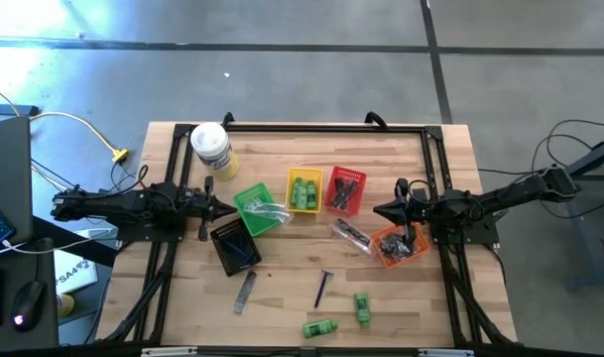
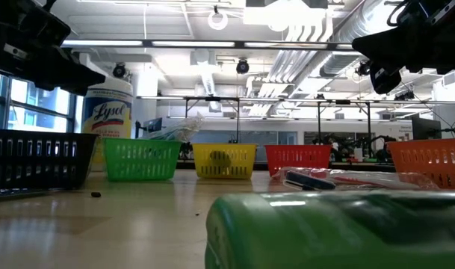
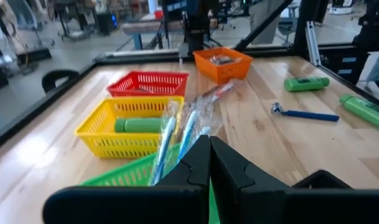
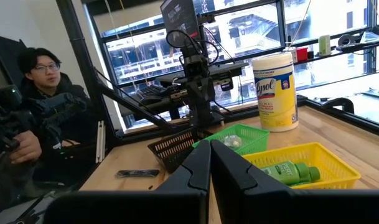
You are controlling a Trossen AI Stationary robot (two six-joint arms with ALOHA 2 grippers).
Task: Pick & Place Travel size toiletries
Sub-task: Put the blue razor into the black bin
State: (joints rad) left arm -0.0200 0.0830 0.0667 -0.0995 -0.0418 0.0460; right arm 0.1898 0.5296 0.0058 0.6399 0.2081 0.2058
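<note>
Nearest the front edge of the worktop point(image 1: 282, 332) lie the loose toiletries not yet sorted: two green mini bottles point(image 1: 320, 326) point(image 1: 362, 306) close together, a dark blue razor point(image 1: 323, 288) just behind them, and a grey comb point(image 1: 245, 291) off to the left. A wrapped piece point(image 1: 350, 233) — what it is I cannot make out from above — lies a little farther back, touching the orange basket point(image 1: 399, 245).

Behind these stands the row of baskets: black point(image 1: 234, 244), green point(image 1: 260, 209) with clear wrapped sticks point(image 3: 177, 130) poking out, yellow point(image 1: 303, 190) with green bottles point(image 3: 142, 124) already in it, red point(image 1: 344, 190), and the orange one holding small dark pieces. The white canister point(image 1: 211, 149) stands at the far left corner.

The left gripper point(image 1: 225, 206) hangs above the worktop beside the green basket, fingers pressed together and empty. The right gripper point(image 1: 381, 210) hovers between the red and orange baskets, likewise closed with nothing in it.

So the sorting looks partly done and no pick is under way — both arms seem parked between picks. The next move probably calls for one gripper to spread its fingers, swing toward the front edge and come down over a loose piece; the two bottles sit nearer the right arm, the comb nearer the left.
</note>
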